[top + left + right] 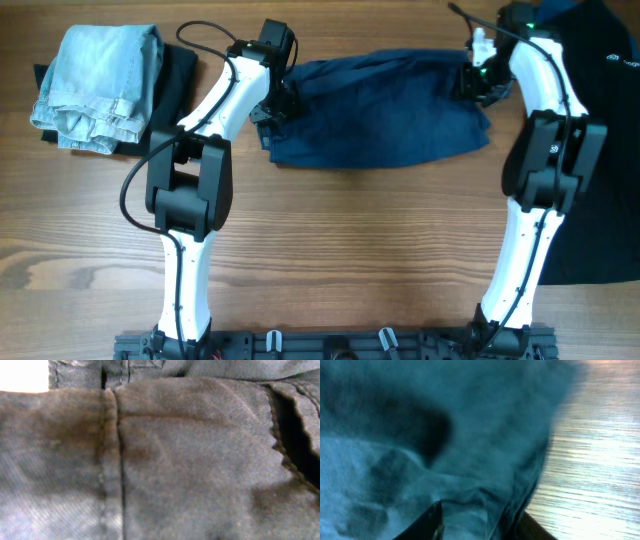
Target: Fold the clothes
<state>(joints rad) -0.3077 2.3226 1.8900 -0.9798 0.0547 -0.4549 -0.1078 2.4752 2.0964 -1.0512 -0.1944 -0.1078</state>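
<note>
The clothes point(380, 110) are one dark navy garment stretched across the far middle of the table between my two grippers. My left gripper point(278, 103) is at its bunched left end. The left wrist view is filled by the fabric point(190, 460), with a stitched seam and a pocket slit, and my fingers are hidden there. My right gripper point(478, 80) is at the garment's right end. In the right wrist view its two dark fingers point(481, 512) are closing on a fold of the fabric point(445, 435) just above the wood.
A pale blue denim piece point(95, 85) lies folded at the far left on a black cloth point(178, 75). A black garment with small white logos point(600, 120) covers the right edge. Bare wooden table point(350, 250) lies in front between the arm bases.
</note>
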